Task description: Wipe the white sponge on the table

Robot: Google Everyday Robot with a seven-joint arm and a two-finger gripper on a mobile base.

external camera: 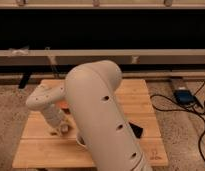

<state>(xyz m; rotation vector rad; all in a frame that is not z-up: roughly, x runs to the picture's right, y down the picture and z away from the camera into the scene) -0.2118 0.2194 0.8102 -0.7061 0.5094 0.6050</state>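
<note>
On the wooden table [136, 95], above speckled floor [8, 120], the gripper [60, 130] pinches the white sponge [65, 128].

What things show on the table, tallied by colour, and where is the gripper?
Off-white: 2, white sponge, gripped by the shut gripper at the table's left side in view, and white cup partly hidden by the arm
Black: 1, flat object beside the arm
Orange: 1, small object behind the arm
Total: 4 showing

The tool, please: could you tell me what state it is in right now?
The tool is closed, down at the left part of the table, apparently gripping the white sponge.
</note>
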